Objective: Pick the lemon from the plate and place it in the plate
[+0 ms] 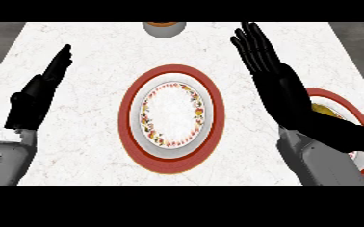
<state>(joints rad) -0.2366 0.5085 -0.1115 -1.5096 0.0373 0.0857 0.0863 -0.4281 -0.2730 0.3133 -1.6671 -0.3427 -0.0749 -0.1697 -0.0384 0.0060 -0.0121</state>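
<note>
While the right hand (268, 65) is open, fingers straight, the yellow lemon (324, 109) lies beside its wrist on a round red-rimmed plate (341, 98).

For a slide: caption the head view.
Open left hand and right hand flank the centre plate; lemon on right plate, partly hidden.

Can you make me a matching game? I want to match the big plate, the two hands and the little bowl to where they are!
Things:
1. big plate
2. left hand
3. right hand
4. grey bowl

Places:
A. at the far edge of the counter
B. on the left side, fingers straight
C. in the middle
D. right of the big plate, fingers straight

Pairs: 1-C, 2-B, 3-D, 4-A
</note>
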